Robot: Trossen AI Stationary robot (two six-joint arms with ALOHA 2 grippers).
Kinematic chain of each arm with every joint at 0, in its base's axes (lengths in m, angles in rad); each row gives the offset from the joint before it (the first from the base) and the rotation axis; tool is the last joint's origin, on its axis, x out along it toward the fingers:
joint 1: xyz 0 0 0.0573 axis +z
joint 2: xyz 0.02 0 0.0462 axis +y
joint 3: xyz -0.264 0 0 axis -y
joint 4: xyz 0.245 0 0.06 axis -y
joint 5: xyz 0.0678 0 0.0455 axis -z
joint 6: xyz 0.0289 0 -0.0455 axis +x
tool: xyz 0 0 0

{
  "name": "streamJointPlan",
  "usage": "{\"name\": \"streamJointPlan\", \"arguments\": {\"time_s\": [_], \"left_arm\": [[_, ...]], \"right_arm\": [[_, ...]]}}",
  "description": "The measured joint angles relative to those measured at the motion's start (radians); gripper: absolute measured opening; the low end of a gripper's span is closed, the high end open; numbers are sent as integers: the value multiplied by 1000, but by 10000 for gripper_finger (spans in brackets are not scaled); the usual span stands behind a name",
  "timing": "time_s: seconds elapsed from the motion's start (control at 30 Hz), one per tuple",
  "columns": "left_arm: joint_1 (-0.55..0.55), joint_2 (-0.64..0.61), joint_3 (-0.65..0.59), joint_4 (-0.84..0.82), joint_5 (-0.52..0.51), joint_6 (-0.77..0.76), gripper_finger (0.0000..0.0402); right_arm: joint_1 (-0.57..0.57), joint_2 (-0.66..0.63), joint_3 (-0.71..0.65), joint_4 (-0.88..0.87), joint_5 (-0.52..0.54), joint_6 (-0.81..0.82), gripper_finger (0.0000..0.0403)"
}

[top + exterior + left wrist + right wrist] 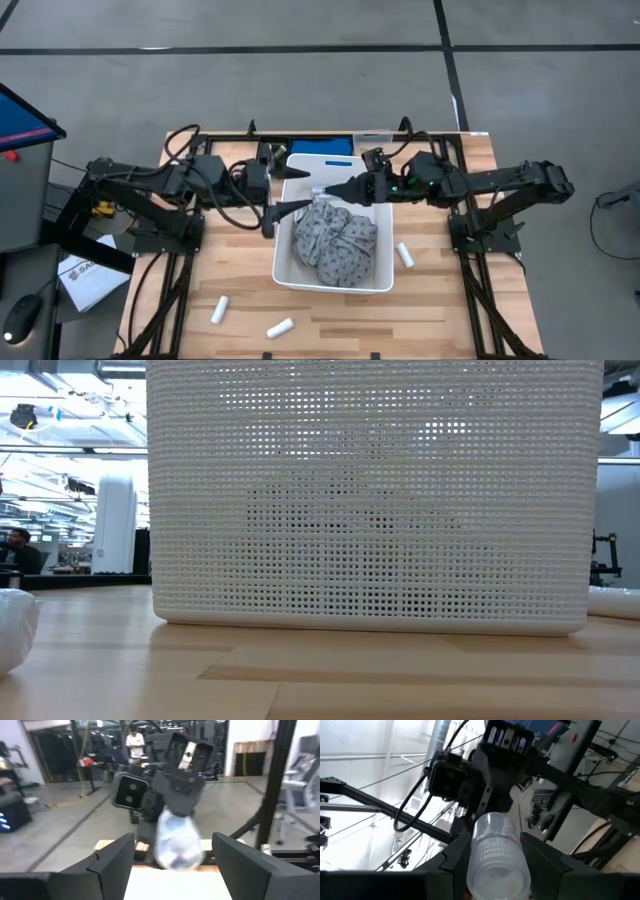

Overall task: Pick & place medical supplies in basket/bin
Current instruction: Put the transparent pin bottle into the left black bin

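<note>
- Status: right gripper (330, 189) over upper part of basket (284, 270), centre of the high view, pinching a translucent cylinder (496, 857) between its fingers.
- Left gripper (295, 207) just left of it, above the basket's left rim, jaws spread, nothing between them; faces the right gripper tip to tip.
- Grey fabric (336, 240) already bunched inside the basket.
- Three white rolls out on the table: one just right of the basket (405, 254), two at lower left (220, 310) (279, 327).
- Step in hand, by my read: drop the cylinder in. Keep the tip steady until the left jaws close on the cylinder, then release.
- Bring the left jaws around the cylinder; very little room between the two tips.
- Hard to tell: what the cylinder is (cup or wrapped roll), blurred in left wrist view.
- Low view filled by the basket's mesh wall (370, 500); contents and both grippers hidden there.
- No sign of any tiny pale bits.
</note>
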Motion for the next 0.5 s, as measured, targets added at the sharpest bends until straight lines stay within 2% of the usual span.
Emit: {"name": "streamJointPlan", "arguments": {"time_s": [0.13, 0.5], "left_arm": [[-5, 0, 0, -40, -53, 34, 265], [-5, 9, 0, -34, -45, 36, 271]], "right_arm": [[-1, 0, 0, 1, 0, 3, 149], [-10, 22, -1, 34, 1, 31, 149]]}}
